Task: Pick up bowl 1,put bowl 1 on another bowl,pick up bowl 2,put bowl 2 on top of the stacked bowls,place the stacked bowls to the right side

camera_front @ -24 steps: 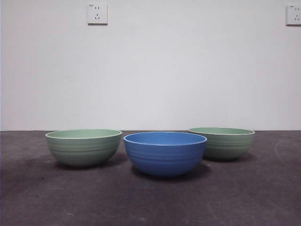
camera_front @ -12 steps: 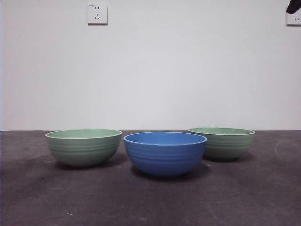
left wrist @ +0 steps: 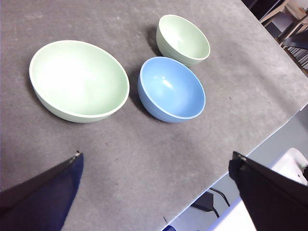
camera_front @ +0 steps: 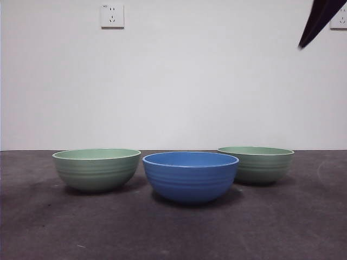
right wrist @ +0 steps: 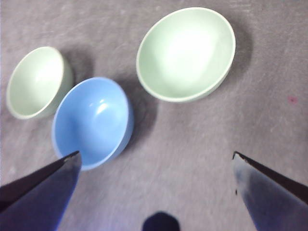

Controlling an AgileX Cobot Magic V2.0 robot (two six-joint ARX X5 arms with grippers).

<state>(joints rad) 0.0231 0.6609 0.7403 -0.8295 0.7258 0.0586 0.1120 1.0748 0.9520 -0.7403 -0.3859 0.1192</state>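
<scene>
on the table: blue bowl (camera_front: 190,176) centre, green bowls (camera_front: 96,169) (camera_front: 257,164) flanking
right gripper (right wrist: 154,166): spread wide, high above, empty
left gripper (left wrist: 156,168): spread, aloft

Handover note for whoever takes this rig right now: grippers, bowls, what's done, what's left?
Left gripper: open, holding nothing, high over the table.
Right gripper: open, holding nothing; the dark tip at the front view's top right is probably this arm.
Blue bowl sits in the middle, one green bowl on one side, the other green bowl on the other side; all apart.
Done: nothing stacked.
Left: both stackings, then moving the stack right.
</scene>
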